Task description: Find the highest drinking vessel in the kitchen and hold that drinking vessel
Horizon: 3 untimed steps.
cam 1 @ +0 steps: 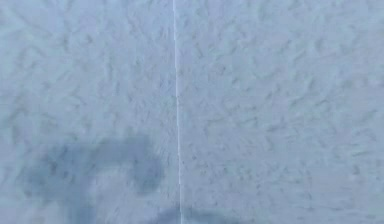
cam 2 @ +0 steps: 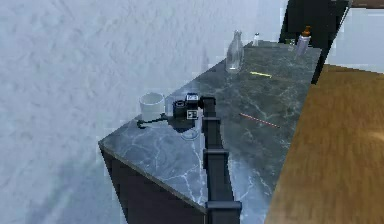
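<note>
A small white cup (cam 2: 152, 102) stands on the dark marble counter (cam 2: 170, 155), near its left corner by the pale wall. My arm rises from the arm side view's bottom edge, and the gripper (cam 2: 150, 123) lies just right of and below the cup, its thin fingers pointing left. Whether it touches the cup cannot be told, nor whether it holds anything. A tall clear glass bottle (cam 2: 235, 50) stands farther along the counter.
The forward view faces a pale textured wall (cam 1: 100, 80) with a thin vertical seam (cam 1: 176, 100). On the counter lie a yellow-green stick (cam 2: 260, 74) and a thin red stick (cam 2: 258, 120). A brown wooden surface (cam 2: 340, 150) lies right of the counter; dark furniture (cam 2: 315, 20) stands at its far end.
</note>
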Tool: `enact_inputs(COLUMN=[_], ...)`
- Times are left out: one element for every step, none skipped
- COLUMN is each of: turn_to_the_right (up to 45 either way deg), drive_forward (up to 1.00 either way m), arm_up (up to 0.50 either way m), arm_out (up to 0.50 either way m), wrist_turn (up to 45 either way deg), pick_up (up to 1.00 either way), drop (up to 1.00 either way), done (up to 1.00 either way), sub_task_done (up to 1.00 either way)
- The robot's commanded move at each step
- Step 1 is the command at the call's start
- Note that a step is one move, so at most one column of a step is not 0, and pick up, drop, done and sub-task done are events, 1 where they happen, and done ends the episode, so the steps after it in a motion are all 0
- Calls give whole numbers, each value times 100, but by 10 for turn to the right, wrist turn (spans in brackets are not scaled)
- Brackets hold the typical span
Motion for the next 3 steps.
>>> enact_inputs(turn_to_the_right=[0, 0, 0], drive_forward=[0, 0, 0], arm_up=[0, 10, 0], arm_out=[0, 0, 0], wrist_turn=[0, 0, 0], pick_up=[100, 0, 0], drop=[0, 0, 0], done=[0, 0, 100], sub_task_done=[0, 0, 0])
